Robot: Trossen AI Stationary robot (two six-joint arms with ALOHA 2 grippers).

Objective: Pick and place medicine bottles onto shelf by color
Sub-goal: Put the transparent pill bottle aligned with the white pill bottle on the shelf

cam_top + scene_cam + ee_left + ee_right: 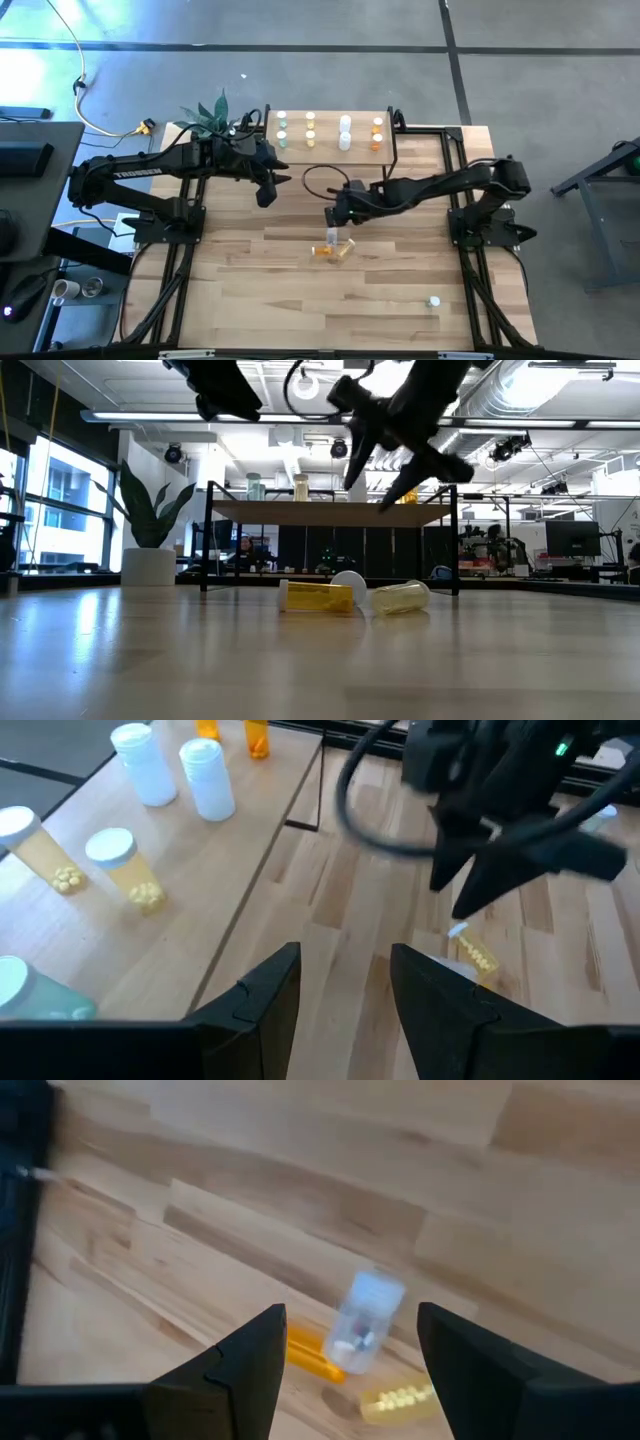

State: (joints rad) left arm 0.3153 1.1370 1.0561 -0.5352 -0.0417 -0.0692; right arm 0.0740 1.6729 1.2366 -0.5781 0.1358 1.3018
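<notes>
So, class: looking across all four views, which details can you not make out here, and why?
- Bottle alone near the table's front edge, high view: too small to tell its colour.
- Bottles on the shelf, low view: white ones partly hidden behind the right gripper.
- Clear bottle, right wrist view: blurred, contents unclear.
- Green bottle, left wrist view: cut off by the edge.

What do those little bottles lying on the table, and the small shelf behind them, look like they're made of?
The three lying bottles look like clear or tinted plastic: light passes through the walls and small pills show inside some. Their caps look like pale matte plastic. The shelf seems to have a light, matte wooden top with visible grain, on thin black legs, probably painted metal.
</notes>
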